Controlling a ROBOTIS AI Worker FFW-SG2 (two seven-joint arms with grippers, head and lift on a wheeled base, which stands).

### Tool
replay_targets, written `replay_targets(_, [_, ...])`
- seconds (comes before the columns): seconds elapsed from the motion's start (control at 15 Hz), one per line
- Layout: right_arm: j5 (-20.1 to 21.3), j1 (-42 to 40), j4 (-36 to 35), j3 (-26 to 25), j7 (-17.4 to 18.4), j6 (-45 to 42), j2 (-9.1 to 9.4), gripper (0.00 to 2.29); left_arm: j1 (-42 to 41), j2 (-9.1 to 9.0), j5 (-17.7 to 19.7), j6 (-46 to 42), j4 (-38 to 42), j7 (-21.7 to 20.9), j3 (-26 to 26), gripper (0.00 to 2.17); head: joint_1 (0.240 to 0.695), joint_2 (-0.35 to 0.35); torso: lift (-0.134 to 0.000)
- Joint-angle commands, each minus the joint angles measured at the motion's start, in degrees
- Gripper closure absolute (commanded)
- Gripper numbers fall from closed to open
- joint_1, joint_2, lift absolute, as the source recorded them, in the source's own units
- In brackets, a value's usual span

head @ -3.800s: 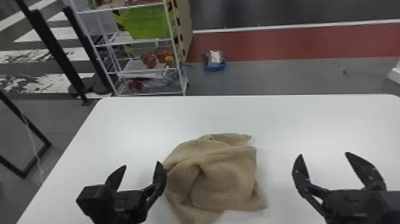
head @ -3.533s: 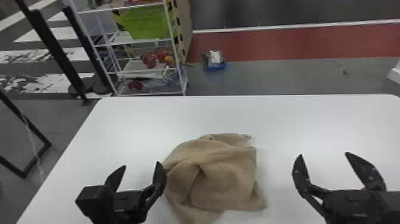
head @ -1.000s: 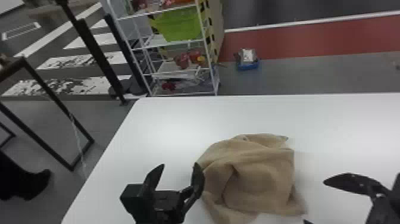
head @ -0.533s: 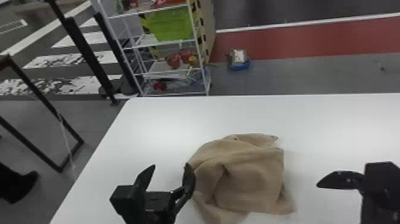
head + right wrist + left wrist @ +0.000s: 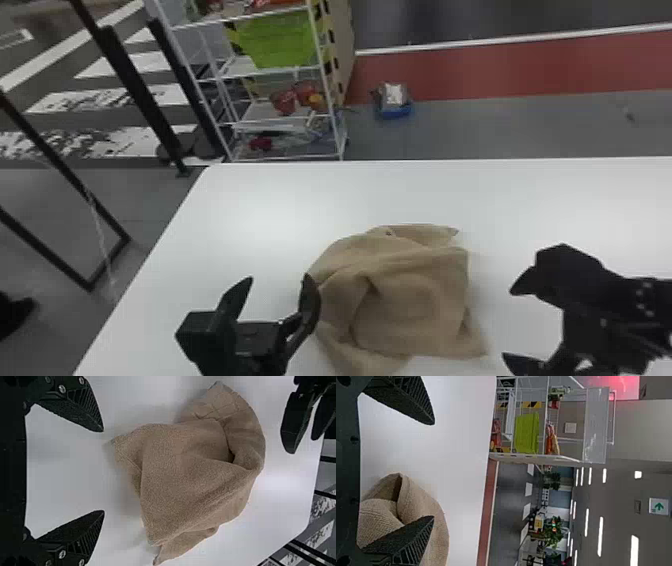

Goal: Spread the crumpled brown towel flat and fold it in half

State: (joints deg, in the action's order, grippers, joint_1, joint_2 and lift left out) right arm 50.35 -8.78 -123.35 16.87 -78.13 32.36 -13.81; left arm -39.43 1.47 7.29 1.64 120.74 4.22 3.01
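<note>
Brown towel point(image 5: 410, 300) crumpled on the surface point(image 5: 260, 205), inward from its left and far edges, between left gripper point(image 5: 279, 276) and right gripper point(image 5: 507, 323), jaws released and empty on each, likely set at opposite sides to catch cloth and draw it flat.

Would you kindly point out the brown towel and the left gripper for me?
Brown towel point(image 5: 402, 302): head view, middle of the cloth.
Left gripper point(image 5: 279, 278): head view, midway between its fingertips.

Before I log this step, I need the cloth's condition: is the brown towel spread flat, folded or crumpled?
Crumpled: the towel lies bunched on the table, with raised creases and edges tucked under.
</note>
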Motion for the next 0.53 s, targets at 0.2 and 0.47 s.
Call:
replay_targets(0.2, [3.71,1.83,3.38,4.93,-0.19,0.3,-0.25,0.19,0.14,0.02,0.0,0.08,-0.07,0.0,0.16,0.03,0.695,0.278,-0.123])
replay_targets(0.47, [5.9,3.68,5.93,8.27,-0.19,0.48,-0.25,0.22,0.41,0.11,0.0,0.08,-0.42,0.0,0.16,0.03,0.695,0.296,-0.123])
